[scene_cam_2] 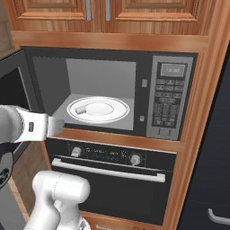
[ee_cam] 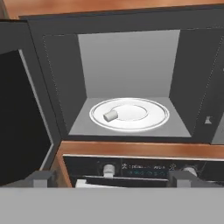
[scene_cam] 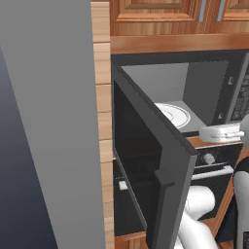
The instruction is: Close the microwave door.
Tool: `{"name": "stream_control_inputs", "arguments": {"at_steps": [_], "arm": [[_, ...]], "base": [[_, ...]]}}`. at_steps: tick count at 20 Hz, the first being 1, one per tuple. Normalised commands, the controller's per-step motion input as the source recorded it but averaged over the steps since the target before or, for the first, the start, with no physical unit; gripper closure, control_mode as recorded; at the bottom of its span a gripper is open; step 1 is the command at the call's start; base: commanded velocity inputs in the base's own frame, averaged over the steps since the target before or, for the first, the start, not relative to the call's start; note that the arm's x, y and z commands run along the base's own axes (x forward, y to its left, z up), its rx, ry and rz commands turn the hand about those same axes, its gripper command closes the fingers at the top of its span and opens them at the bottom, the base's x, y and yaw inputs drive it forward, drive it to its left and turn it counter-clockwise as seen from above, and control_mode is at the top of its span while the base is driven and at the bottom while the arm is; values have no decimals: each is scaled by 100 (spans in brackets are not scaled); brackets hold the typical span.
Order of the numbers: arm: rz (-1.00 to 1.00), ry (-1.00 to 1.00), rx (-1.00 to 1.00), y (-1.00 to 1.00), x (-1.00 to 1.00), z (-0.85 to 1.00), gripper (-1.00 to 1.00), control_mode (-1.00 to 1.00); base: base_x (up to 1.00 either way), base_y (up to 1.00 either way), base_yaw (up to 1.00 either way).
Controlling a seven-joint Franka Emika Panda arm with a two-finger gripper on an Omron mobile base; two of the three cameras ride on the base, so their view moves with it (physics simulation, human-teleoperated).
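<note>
The microwave [scene_cam_2: 173, 54] is a wide dark grey box with its light grey inside showing. On its floor lies a white turntable plate [ee_cam: 144, 114] with a small white cylinder [ee_cam: 110, 115] on it. The microwave door [scene_cam: 146, 160] stands swung wide out to the left, its blocky handle [scene_cam: 165, 177] at the free edge. My gripper [ee_cam: 113, 177] hovers in front of the cavity's lower lip, pointing in, to the right of the door and apart from it. It is open, fingers wide, nothing between them. From the right base the gripper [scene_cam_2: 57, 126] shows at the cavity's lower left corner.
A keypad [scene_cam_2: 165, 105] fills the microwave's right side. Below is a black oven [scene_cam_2: 112, 188] with knobs and a long silver bar handle [scene_cam_2: 108, 170]. Wooden cabinets [scene_cam_2: 126, 11] hang above. A tall grey panel [scene_cam: 48, 121] stands left of the door.
</note>
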Motion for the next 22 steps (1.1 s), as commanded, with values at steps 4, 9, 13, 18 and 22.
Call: {"name": "stream_control_inputs", "arguments": {"at_steps": [4, 9, 13, 18, 22], "arm": [[0, -12, 0, 0, -100, 9, -100, -100], [6, -18, 0, 0, -100, 0, -100, -100], [18, -14, 0, 0, -100, 0, -100, -100], [30, -4, -1, 23, -85, 0, -100, -100], [21, -6, -3, 83, -53, 0, -100, -100]], "base": [[0, 0, 0], [0, 0, 0], [0, 0, 0], [0, 0, 0], [0, 0, 0]]}}
